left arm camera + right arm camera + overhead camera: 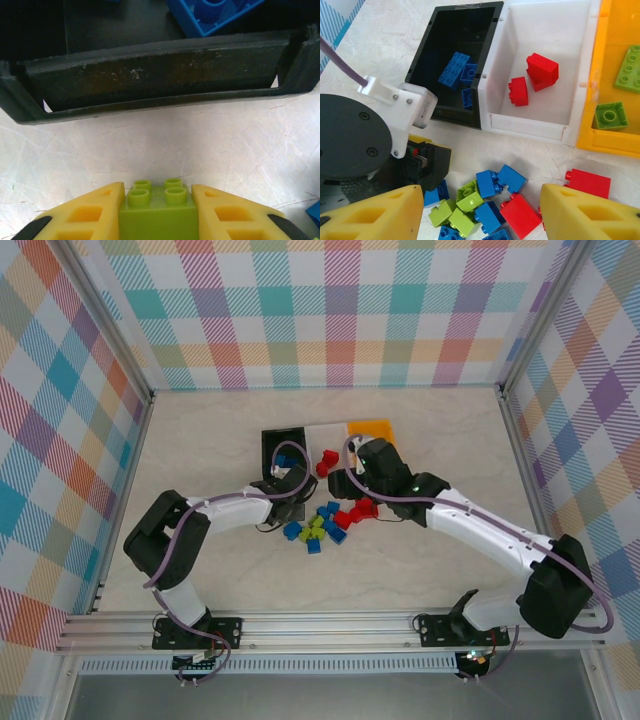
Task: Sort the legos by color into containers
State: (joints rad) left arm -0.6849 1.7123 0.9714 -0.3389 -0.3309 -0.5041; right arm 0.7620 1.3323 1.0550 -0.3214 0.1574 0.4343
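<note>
My left gripper (pixel 157 194) is shut on a lime green lego (pixel 157 216), studs up, low over the table just in front of the black container (pixel 155 75), which holds blue legos (pixel 215 15). My right gripper (pixel 480 200) hangs open over the loose pile of blue, lime green and red legos (pixel 490 202), gripping nothing. Behind the pile stand the black container (pixel 492 60) with blue legos, the white container (pixel 527 125) with three red legos (pixel 535 75), and the orange container (pixel 610 145) with lime green legos (pixel 610 116). From above, the left gripper (pixel 287 502) and right gripper (pixel 352 495) flank the pile (pixel 320 525).
The three containers (pixel 325 432) sit side by side at mid-table, touching. The left arm's wrist (pixel 365 140) is close to the pile's left side. Checkered walls close off the left, right and back; metal rails run along the near edge.
</note>
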